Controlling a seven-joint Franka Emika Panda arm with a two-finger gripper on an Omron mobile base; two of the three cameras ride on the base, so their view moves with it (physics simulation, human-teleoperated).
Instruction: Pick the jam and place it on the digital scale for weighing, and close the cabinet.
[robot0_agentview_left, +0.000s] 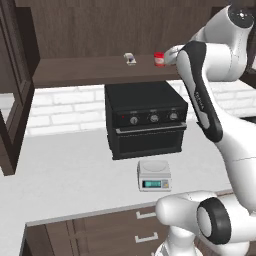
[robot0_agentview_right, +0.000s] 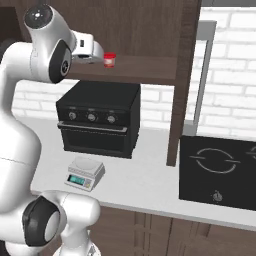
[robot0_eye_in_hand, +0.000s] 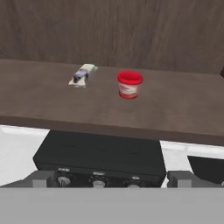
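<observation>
The jam (robot0_eye_in_hand: 130, 85) is a small red jar with a red lid and pale label, upright on the open cabinet's shelf (robot0_agentview_left: 95, 70). My gripper (robot0_eye_in_hand: 113, 178) is open; its two dark fingertips stand wide apart and short of the jar, holding nothing. From the bases, the gripper (robot0_agentview_right: 101, 56) hovers just beside the jam (robot0_agentview_right: 109, 60), level with the shelf. The jam (robot0_agentview_left: 159, 59) sits right of centre on that shelf. The digital scale (robot0_agentview_left: 154, 176) is light grey with a teal display, down on the counter before the oven, its plate bare. A cabinet door (robot0_agentview_left: 12, 85) hangs open at left.
A small grey-white object (robot0_eye_in_hand: 83, 75) lies on the shelf left of the jam. A black oven (robot0_agentview_left: 145, 120) stands on the white counter under the shelf. The right cabinet door (robot0_agentview_right: 182, 75) stands open edge-on with its silver handle (robot0_agentview_right: 202, 75). A black cooktop (robot0_agentview_right: 220, 170) lies at right.
</observation>
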